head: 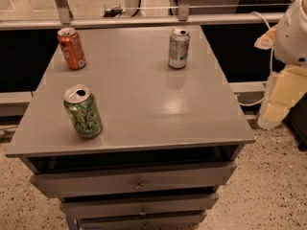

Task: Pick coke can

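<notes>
The coke can (72, 48), red-orange with a silver top and pale markings, stands upright at the far left corner of the grey cabinet top (144, 99). My gripper (280, 97), pale yellow under the white arm, is at the right edge of the view. It is beyond the cabinet's right side, far from the coke can and touching nothing on the cabinet top.
A bright green patterned can (83, 111) stands at the near left. A silver-grey can with greenish markings (178, 48) stands at the far right. Drawers (139, 181) sit below the top. A railing (144, 20) runs behind the cabinet. The floor (278, 186) is speckled.
</notes>
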Robot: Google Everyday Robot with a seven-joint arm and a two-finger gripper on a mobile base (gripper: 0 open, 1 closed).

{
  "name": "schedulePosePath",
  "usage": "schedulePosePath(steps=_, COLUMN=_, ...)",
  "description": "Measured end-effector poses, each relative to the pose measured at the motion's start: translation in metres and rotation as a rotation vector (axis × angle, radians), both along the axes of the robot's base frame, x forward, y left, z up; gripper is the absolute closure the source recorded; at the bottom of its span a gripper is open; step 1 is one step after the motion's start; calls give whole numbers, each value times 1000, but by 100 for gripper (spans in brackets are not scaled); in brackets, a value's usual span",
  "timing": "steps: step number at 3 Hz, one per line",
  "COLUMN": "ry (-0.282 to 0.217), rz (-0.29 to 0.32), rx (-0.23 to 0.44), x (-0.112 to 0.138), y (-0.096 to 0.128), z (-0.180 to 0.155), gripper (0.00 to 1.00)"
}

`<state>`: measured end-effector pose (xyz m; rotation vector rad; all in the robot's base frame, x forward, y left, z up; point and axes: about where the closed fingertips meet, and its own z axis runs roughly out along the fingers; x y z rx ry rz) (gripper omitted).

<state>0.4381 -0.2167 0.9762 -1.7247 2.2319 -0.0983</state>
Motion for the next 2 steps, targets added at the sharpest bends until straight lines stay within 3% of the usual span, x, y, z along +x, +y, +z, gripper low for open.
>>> schedulePosePath(steps=1, ry=0, rz=0, rx=0, x=0, y=0, z=0, gripper=0)
schedulePosePath(steps=2, ry=-15, rz=32, rx=55, x=8, y=20, z=-7, gripper=0)
